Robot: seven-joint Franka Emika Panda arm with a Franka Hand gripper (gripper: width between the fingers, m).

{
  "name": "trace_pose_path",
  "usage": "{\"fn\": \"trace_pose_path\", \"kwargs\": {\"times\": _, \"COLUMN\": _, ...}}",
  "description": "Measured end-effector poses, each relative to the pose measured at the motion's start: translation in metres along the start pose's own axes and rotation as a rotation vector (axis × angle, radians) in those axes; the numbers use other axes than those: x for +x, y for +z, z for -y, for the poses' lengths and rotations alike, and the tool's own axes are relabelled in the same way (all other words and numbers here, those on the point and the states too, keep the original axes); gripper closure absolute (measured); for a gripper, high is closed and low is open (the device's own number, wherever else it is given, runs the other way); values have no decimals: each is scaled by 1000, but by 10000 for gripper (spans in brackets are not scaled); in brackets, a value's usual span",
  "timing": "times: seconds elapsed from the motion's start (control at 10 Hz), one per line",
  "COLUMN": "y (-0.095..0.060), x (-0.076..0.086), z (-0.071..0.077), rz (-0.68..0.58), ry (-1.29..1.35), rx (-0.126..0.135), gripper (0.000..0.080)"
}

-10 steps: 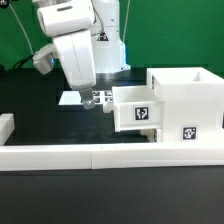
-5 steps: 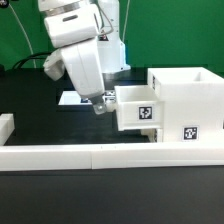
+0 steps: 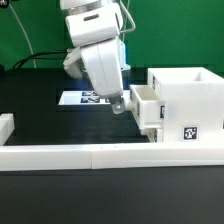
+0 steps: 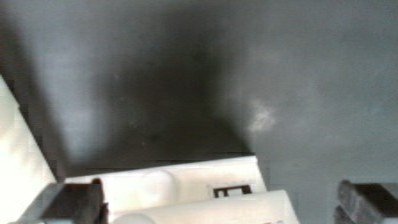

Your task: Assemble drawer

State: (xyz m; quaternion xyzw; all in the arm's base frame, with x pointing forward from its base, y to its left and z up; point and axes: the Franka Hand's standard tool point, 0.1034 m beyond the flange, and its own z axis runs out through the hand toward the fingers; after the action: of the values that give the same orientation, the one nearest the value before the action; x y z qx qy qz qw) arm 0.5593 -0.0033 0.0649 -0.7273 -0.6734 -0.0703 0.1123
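Note:
The drawer's tall white housing [image 3: 186, 100] stands at the exterior view's right, with a square tag low on its front. One small white box [image 3: 146, 108] sticks partway out of the housing's side; its tag is turned nearly edge-on. My gripper [image 3: 118, 103] is right against the box's outer end, tilted. In the wrist view my gripper [image 4: 222, 207] is open, with dark fingers [image 4: 75, 205] far apart and the tagged white box [image 4: 187, 190] between them, not clamped. The second small box is partly in view, low in the housing.
Long low white border blocks [image 3: 100, 156] run along the front, and a short one [image 3: 5, 128] is at the exterior view's left. The marker board [image 3: 84, 98] lies flat behind my gripper. A white edge [image 4: 15, 140] shows in the wrist view.
My gripper has moved toward the exterior view's right. The small box has slid with it, deeper into the housing. The marker board is still partly covered.

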Motion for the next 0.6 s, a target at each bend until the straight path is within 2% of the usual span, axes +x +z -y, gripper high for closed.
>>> {"fn": "trace_pose_path", "kwargs": {"times": 0.6, "y": 10, "x": 25, "z": 6, "rz": -1, "ry": 54, "rx": 7, "gripper": 150}}
